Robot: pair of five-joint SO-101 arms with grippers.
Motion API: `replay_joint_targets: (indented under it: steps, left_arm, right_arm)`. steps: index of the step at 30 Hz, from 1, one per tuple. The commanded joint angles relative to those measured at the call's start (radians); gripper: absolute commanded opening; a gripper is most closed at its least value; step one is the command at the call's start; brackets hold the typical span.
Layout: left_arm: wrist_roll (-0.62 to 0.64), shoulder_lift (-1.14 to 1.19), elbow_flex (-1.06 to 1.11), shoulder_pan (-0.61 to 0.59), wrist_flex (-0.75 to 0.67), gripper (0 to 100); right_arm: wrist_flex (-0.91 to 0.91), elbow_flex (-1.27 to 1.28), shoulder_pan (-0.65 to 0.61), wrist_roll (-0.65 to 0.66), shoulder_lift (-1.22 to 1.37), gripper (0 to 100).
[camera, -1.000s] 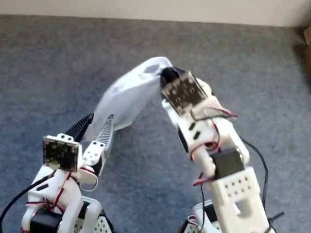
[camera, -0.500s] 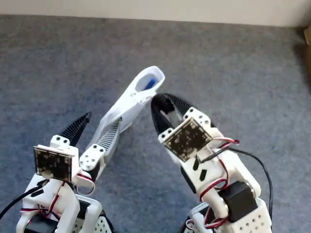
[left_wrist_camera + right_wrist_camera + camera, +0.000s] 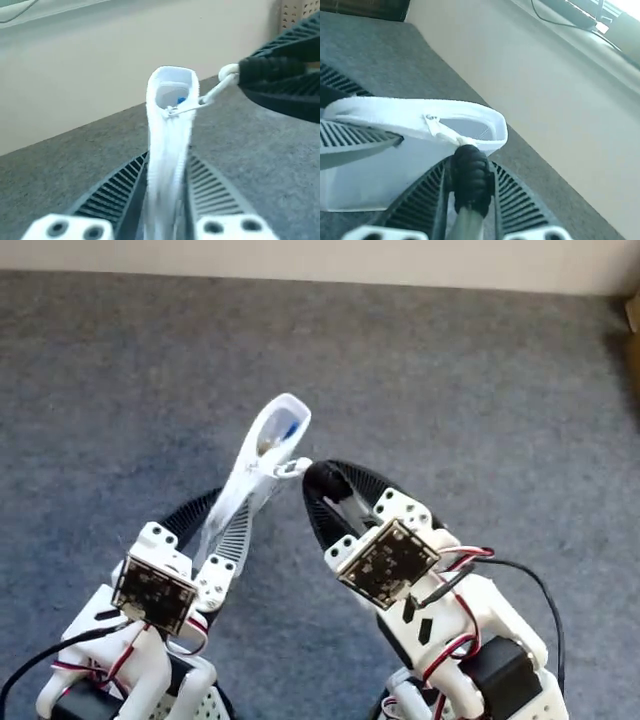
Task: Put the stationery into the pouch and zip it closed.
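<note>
I see the grey carpet [image 3: 480, 370] under both arms. My left gripper [image 3: 228, 508] is at the near left, its jaws still closing on the near end of the white pouch [image 3: 262, 450]. The pouch stands up on its edge, its far end open. My right gripper [image 3: 318, 480], just right of it, pinches the zipper pull [image 3: 293, 468] with the jaws nearly together. Something small and blue [image 3: 181, 100] lies inside the opening.

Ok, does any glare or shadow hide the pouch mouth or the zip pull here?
High view: even light, soft shadows, the white pouch clear against the grey carpet. Left wrist view: bright wall behind, yet the zip pull stands out. Right wrist view: glare far in the background, none on the pouch.
</note>
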Motion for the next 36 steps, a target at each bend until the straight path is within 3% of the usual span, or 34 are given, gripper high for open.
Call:
replay_joint_targets:
  steps: [1,16,21,36]
  left_arm:
    - [-0.011,-0.005,-0.012,0.048,0.044,1]
    - [-0.058,-0.008,-0.008,0.061,0.138,0]
    - [-0.06,-0.01,-0.008,0.062,0.15,0]
    - [-0.078,-0.01,-0.015,0.062,0.166,0]
  right_arm:
    - [-0.082,-0.01,0.012,0.011,-0.015,0.4]
    - [-0.642,0.348,0.255,0.012,-0.012,0.4]
    - [-0.713,0.424,0.294,0.087,-0.012,0.4]
    - [-0.766,0.473,0.556,0.089,-0.013,0.4]
